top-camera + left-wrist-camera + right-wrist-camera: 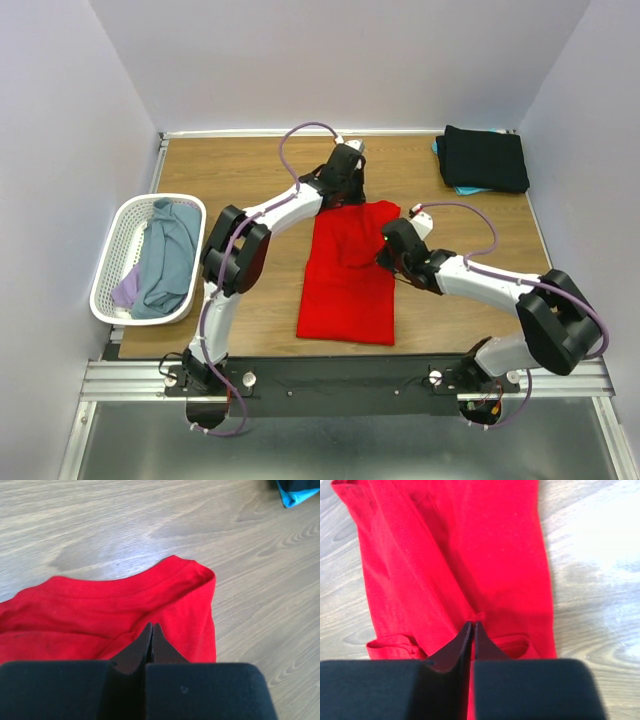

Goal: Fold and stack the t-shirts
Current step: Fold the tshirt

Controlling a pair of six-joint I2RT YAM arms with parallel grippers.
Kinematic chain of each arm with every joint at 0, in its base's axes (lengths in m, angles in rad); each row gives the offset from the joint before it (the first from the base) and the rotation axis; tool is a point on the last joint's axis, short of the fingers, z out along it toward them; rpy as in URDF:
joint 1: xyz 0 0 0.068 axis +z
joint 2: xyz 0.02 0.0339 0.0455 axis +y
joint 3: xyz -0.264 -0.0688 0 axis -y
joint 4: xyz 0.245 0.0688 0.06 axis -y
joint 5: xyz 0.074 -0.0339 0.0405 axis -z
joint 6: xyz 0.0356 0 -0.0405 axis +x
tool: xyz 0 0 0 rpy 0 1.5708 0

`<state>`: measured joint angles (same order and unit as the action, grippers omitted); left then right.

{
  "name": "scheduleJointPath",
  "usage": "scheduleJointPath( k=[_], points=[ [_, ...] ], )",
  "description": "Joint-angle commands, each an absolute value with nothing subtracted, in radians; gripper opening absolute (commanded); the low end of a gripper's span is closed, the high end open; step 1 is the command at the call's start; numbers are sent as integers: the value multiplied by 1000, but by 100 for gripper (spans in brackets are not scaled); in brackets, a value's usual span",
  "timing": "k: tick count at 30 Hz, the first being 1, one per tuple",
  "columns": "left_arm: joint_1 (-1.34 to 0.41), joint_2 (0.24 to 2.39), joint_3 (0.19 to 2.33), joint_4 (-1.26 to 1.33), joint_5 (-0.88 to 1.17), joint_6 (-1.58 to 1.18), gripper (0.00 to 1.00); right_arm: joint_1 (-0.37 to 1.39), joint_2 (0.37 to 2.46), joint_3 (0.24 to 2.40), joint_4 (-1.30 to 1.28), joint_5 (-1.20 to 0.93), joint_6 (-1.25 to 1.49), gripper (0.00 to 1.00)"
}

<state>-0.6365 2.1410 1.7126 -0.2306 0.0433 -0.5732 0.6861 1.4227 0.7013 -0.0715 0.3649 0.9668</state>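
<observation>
red shirt point(345, 285) lies lengthwise at the middle of the table point(250, 170), partly folded, collar end far. left pincer point(152, 627) is pressed together at the collar end. right pincer point(471, 626) is pressed together over a fold near the shirt's right side. whether either has caught cloth cannot be told. black shirt point(485, 158) lies folded on a teal shirt point(465, 188) at the far right corner. grey-blue shirt point(170, 260) and lavender shirt point(127, 290) lie in the basket point(112, 255) at left.
</observation>
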Motion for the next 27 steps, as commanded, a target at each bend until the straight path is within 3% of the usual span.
scheduleJointPath(
  k=[1, 4, 5, 9, 13, 15, 16, 20, 27],
  points=[
    [-641, 2177, 1759, -160, 74, -540, 1, 692, 1384, 666, -132, 416, 991, 23],
    [-641, 2174, 1747, -143, 81, -525, 18, 692, 1356, 666, -136, 433, 988, 35],
    [-641, 2165, 1744, -138, 81, -520, 29, 692, 1347, 669, -140, 434, 976, 41],
    [-629, 2131, 1733, -129, 75, -509, 37, 692, 1312, 716, -169, 477, 930, 44],
    [-604, 2080, 1704, -175, 8, -543, 37, 692, 1362, 805, -170, 439, 850, 45],
    [-595, 2060, 1703, -242, -90, -572, 26, 692, 1435, 854, -169, 375, 802, 45],
    [-589, 2050, 1697, -267, -103, -584, 14, 692, 1489, 900, -172, 352, 773, 43],
    [-588, 2033, 1628, -259, -94, -601, 0, 692, 1595, 962, -169, 296, 759, 42],
    [-589, 2052, 1491, -170, -5, -617, 0, 687, 1706, 940, -147, 288, 752, 41]
  ],
)
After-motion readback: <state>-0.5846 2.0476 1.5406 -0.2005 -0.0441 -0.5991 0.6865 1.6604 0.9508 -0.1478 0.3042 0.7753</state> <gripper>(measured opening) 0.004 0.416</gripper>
